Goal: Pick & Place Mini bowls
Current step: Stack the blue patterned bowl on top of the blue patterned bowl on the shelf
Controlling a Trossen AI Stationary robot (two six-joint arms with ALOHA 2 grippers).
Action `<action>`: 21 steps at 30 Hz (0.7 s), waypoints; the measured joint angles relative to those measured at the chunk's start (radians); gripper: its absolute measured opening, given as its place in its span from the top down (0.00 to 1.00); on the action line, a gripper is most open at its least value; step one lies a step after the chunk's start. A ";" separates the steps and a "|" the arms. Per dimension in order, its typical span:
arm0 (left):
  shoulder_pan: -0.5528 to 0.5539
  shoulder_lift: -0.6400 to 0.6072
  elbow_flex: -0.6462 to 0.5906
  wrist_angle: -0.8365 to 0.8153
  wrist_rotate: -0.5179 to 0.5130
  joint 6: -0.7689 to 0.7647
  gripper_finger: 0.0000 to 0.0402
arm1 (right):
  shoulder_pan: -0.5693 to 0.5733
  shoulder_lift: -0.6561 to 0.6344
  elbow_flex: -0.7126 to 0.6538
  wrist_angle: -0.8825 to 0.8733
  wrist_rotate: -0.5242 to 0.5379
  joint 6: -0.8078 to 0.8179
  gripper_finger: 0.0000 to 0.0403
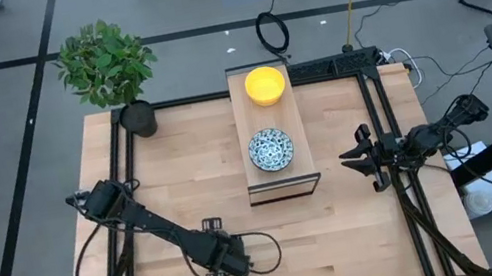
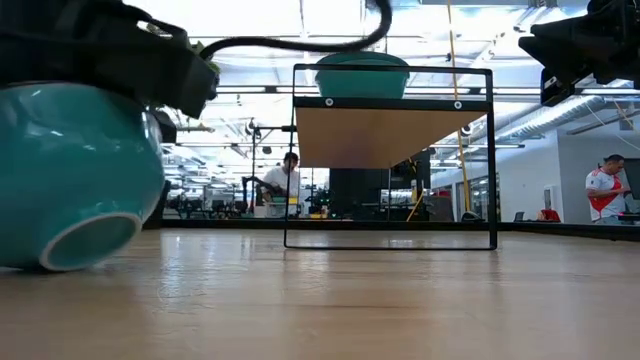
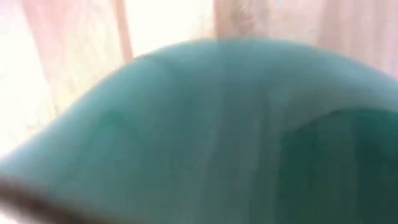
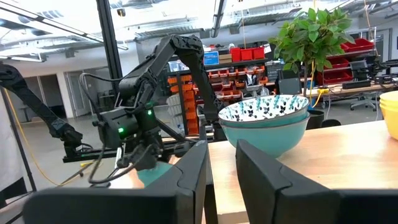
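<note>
A light-blue mini bowl [image 2: 70,180] sits under my left gripper [image 2: 130,60] near the table's near edge. Its outer wall fills the left wrist view [image 3: 205,130], and the right wrist view shows it below that gripper [image 4: 155,173]. In the high view the left gripper [image 1: 227,259] hides it. A blue floral mini bowl [image 1: 271,149] and a yellow mini bowl [image 1: 265,85] stand on the shelf top [image 1: 248,117]. My right gripper [image 1: 349,158] waits beside the shelf's right side, its fingers [image 4: 193,180] nearly together, touching nothing. My left gripper comes at the light-blue bowl from above, pointing down. The gripper's own body hides the place of contact, so which part it has cannot be told. The bowl is tilted, its foot ring [image 2: 90,242] turned toward the near edge, its lowest side [image 2: 35,262] at the table top.
The black-framed shelf [image 2: 390,160] stands mid-table toward the far edge. A dark plant pot [image 1: 138,118] with a leafy plant [image 1: 105,61] is at the far left corner. Bare wood lies between the shelf and the near edge [image 1: 344,232]. People show in the room behind.
</note>
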 joint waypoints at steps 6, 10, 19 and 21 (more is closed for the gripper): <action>0.020 -0.011 -0.002 -0.099 0.001 -0.037 0.99 | 0.000 0.000 0.000 0.000 0.000 0.000 0.81; 0.029 -0.052 -0.003 -0.147 -0.026 -0.058 0.99 | 0.000 0.000 0.000 -0.001 0.000 0.000 0.81; 0.032 -0.137 0.011 -0.101 -0.079 -0.048 0.99 | 0.000 0.000 0.000 -0.003 0.000 0.000 0.81; 0.031 -0.149 0.011 -0.060 -0.075 -0.027 0.99 | 0.000 0.000 0.000 -0.004 0.000 0.000 0.81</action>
